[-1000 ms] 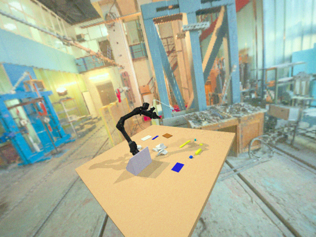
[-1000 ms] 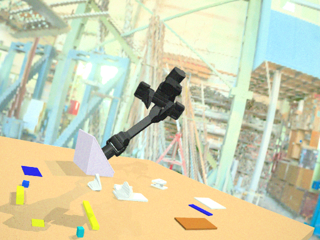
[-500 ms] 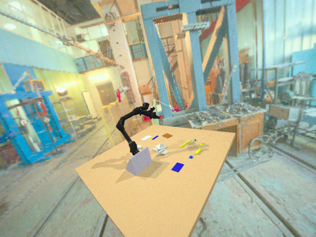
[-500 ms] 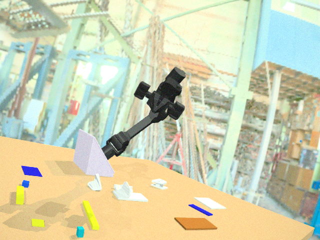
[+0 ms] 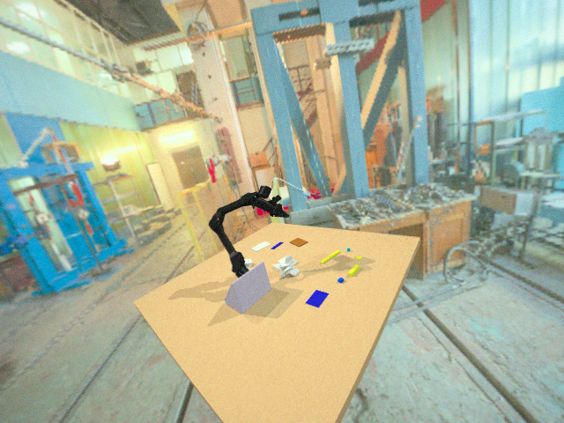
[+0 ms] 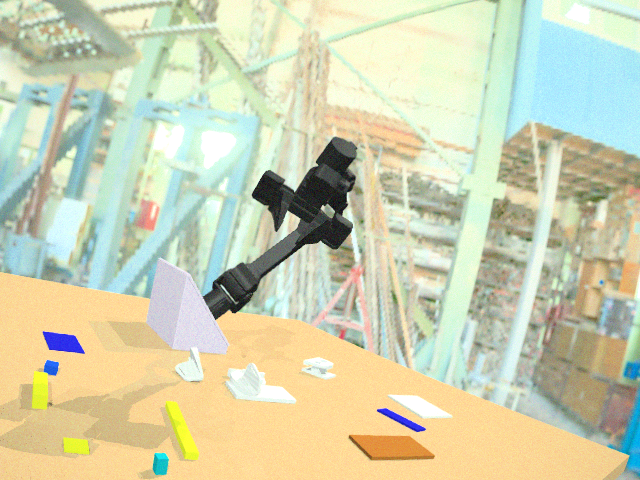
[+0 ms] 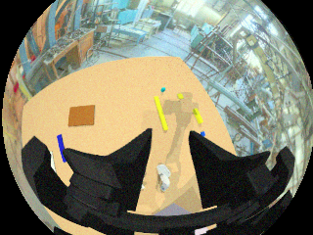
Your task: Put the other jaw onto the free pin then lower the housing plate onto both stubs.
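Fetching the loose jaw [image 5: 289,273] [image 6: 191,369] [image 7: 163,177] seems our current step; it's below our pincer [image 5: 286,215] [image 6: 305,219] [image 7: 170,130], which is released and empty. Next we'd probably open wider, descend and grip it.

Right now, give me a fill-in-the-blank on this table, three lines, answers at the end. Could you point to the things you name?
1. The flat square panel [image 5: 299,241] [image 6: 391,447] [image 7: 81,116] near the narrow blue strip [image 5: 277,246] [image 6: 401,419] [image 7: 61,148] is ____ in colour.
2. The long thin bar [image 5: 330,256] [image 6: 181,430] [image 7: 160,113] is coloured ____.
3. Between the gripper's fingers [image 5: 285,211] there is ____ held.

Missing words: brown; yellow; nothing
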Tool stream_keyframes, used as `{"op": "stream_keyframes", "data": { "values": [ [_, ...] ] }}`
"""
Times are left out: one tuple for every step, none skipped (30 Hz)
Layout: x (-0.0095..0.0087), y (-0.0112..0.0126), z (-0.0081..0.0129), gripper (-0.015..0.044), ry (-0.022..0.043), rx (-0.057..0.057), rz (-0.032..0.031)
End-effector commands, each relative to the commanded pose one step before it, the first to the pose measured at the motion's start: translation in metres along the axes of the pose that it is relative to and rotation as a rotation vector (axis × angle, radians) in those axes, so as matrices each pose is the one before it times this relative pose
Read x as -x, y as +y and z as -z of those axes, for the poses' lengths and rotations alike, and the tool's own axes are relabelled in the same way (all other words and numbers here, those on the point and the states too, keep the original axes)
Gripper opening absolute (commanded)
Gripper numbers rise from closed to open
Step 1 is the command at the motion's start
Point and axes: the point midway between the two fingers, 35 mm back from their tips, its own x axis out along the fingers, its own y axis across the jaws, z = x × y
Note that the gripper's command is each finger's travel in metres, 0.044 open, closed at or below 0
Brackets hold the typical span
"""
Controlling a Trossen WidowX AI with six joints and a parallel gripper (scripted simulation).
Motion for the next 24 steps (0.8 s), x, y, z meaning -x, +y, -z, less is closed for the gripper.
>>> {"op": "stream_keyframes", "data": {
  "values": [
    [-0.02249, -0.01526, 0.02573, 0.0289, 0.10686, 0.0169, -0.00998],
    [-0.00479, -0.003, 0.00534, 0.0315, 0.0223, 0.0058, -0.00283],
    [-0.00476, -0.00288, 0.00535, 0.0341, 0.02219, 0.0057, -0.00337],
    [-0.00473, -0.00277, 0.00535, 0.0367, 0.02208, 0.0056, -0.00389],
    [-0.0047, -0.00266, 0.00536, 0.0394, 0.02195, 0.0055, -0.00442],
    [-0.00467, -0.00254, 0.00536, 0.042, 0.02182, 0.0055, -0.00494],
    [-0.00464, -0.00243, 0.00536, 0.044, 0.02167, 0.0054, -0.00547],
    [-0.00461, -0.00231, 0.00536, 0.044, 0.02151, 0.0053, -0.00598],
    [-0.00458, -0.0022, 0.00535, 0.044, 0.02134, 0.0052, -0.0065],
    [-0.00455, -0.00208, 0.00535, 0.044, 0.02115, 0.0052, -0.007],
    [-0.00468, -0.00204, 0.00553, 0.044, 0.02169, 0.0053, -0.00778],
    [-0.00466, -0.00192, 0.00554, 0.044, 0.02154, 0.0052, -0.00834],
    [-0.00463, -0.0018, 0.00553, 0.044, 0.02131, 0.0052, -0.00888],
    [-0.00459, -0.00168, 0.00551, 0.044, 0.02106, 0.0051, -0.00941],
    [-0.00456, -0.00156, 0.0055, 0.044, 0.02081, 0.0051, -0.00993],
    [-0.00453, -0.00144, 0.00548, 0.044, 0.02054, 0.005, -0.01044],
    [-0.00449, -0.00132, 0.00546, 0.044, 0.02027, 0.0049, -0.01095],
    [-0.00446, -0.0012, 0.00543, 0.044, 0.01998, 0.0049, -0.01146],
    [-0.00443, -0.00108, 0.00541, 0.044, 0.01968, 0.0048, -0.01195],
    [-0.00439, -0.00096, 0.00538, 0.044, 0.01937, 0.0048, -0.01244],
    [-0.00436, -0.00084, 0.00536, 0.044, 0.01906, 0.0048, -0.01293],
    [-0.00433, -0.00072, 0.00533, 0.044, 0.01874, 0.0047, -0.01341],
    [-0.0043, -0.00061, 0.0053, 0.044, 0.0184, 0.0047, -0.01387],
    [-0.00426, -0.00049, 0.00526, 0.044, 0.01805, 0.0046, -0.01433]
  ]
}}
